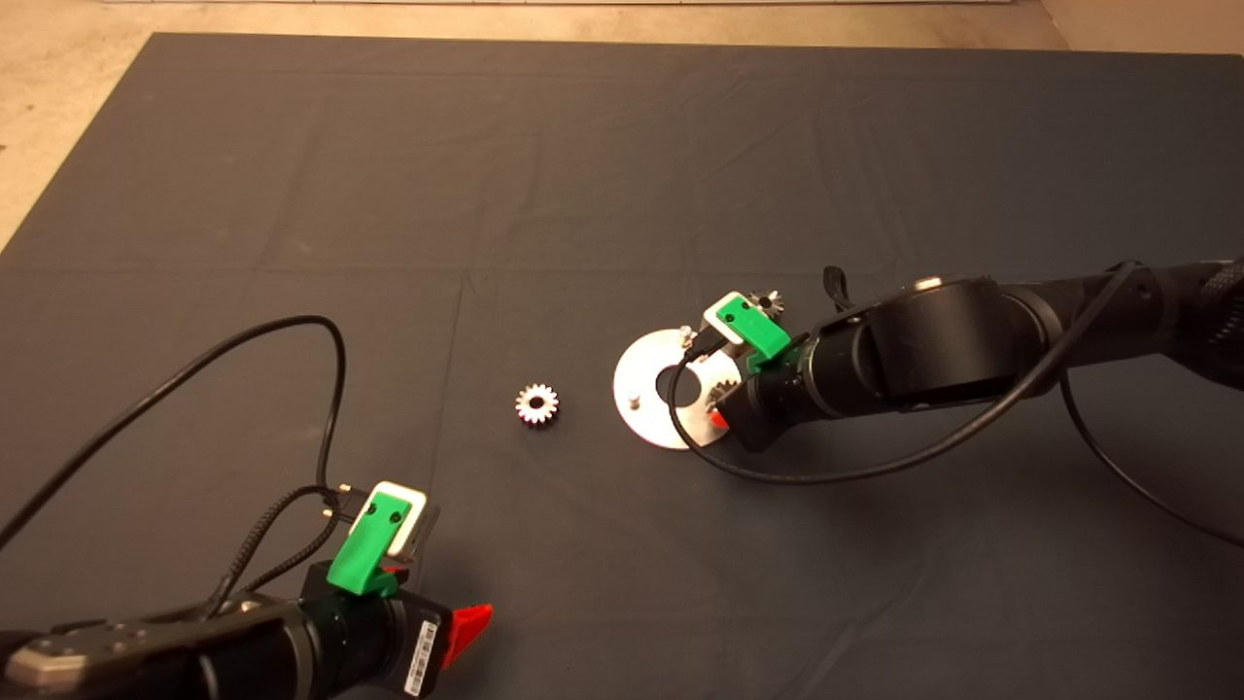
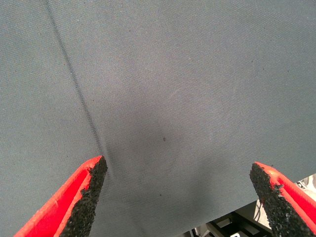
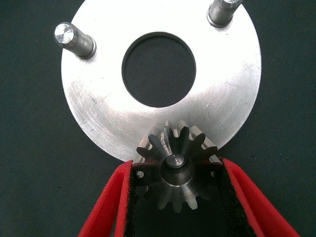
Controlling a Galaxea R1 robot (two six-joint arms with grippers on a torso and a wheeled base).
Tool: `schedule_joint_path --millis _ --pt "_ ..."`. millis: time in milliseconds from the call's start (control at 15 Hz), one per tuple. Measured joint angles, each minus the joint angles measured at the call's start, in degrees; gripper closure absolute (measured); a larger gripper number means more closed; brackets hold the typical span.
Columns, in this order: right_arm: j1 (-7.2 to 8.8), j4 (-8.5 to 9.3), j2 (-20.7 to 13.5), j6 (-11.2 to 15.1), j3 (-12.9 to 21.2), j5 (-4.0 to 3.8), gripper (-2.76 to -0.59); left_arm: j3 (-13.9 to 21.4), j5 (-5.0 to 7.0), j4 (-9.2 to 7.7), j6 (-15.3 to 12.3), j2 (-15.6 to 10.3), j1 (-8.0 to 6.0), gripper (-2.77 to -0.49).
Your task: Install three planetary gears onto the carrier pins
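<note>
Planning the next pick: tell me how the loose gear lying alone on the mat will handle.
The loose gear looks solid metal, so probably rigid and heavy for its size. Lying flat, it should slide, not roll. Its toothed rim may catch pads unevenly, as on the pinned gear in the right pincer.

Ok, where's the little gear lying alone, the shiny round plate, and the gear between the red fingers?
Lone gear (image 1: 536,403), head view, its central hole.
Round plate (image 3: 98,118), right wrist view, bare flat face.
Gear between the fingers (image 3: 175,170), right wrist view, its hub.

Three planetary gears (image 1: 536,403) (image 1: 771,301) (image 3: 177,170), one round plate (image 1: 643,408), and seemingly three carrier pins (image 3: 74,40) (image 3: 223,11) (image 3: 175,161).
</note>
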Motion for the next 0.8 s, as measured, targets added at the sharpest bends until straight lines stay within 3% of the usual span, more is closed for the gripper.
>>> schedule_joint_path --millis 333,600,800 --pt "0.0 0.0 0.0 0.0 0.0 -0.89 -1.06 0.0 0.0 0.06 0.0 0.0 0.0 -2.06" --pt "0.0 0.02 0.0 0.1 0.0 -2.23 -1.17 0.0 0.0 0.11 0.0 0.0 0.0 -2.06" --pt "0.02 0.0 0.0 0.0 0.0 -2.6 -1.42 0.0 0.0 0.11 0.0 0.0 0.0 -2.06"
